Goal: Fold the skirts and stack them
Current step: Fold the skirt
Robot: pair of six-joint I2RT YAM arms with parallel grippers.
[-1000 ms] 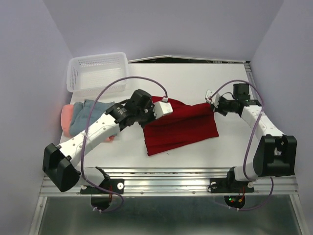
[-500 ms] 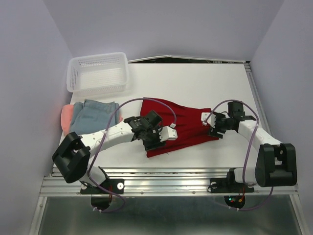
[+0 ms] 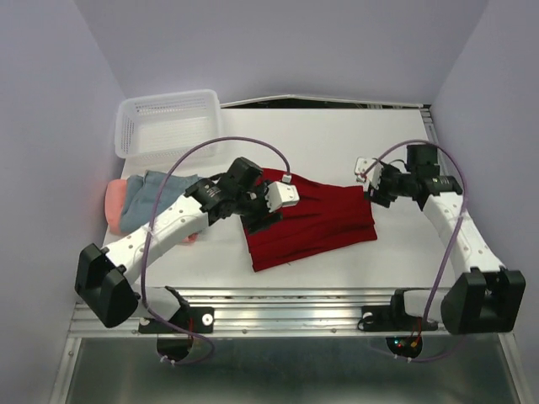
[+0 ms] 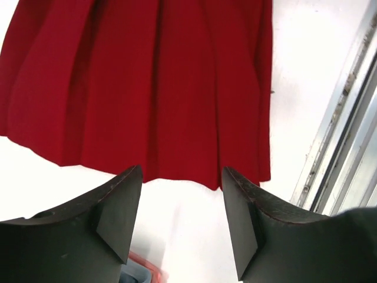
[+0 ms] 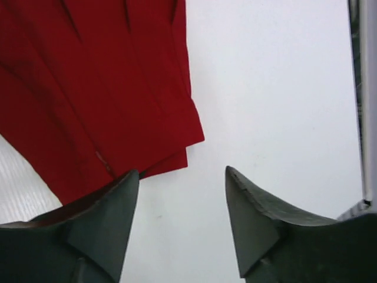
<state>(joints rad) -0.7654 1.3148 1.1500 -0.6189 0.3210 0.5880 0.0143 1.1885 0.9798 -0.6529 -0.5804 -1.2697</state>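
The right arm is lifting away, left gripper [image 4: 181, 177] and right gripper [image 5: 182, 174] gaping empty beside the folded dark red skirt [image 3: 312, 223], not yet stacked on the blue-grey skirt [image 3: 160, 194] and salmon-pink skirt [image 3: 116, 202] behind the left.

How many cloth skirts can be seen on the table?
3. A dark red pleated skirt lies in the middle; a dusty blue-grey skirt lies at the left, overlapping a salmon-pink skirt. More could hide beneath.

The right gripper [image 5: 181, 174] hangs with its jaws apart and empty over the white table [image 5: 277, 88]. The layered corner of the red skirt [image 5: 106, 88] lies just beyond its left finger, and a metal rail [image 5: 368, 88] runs along the right edge.
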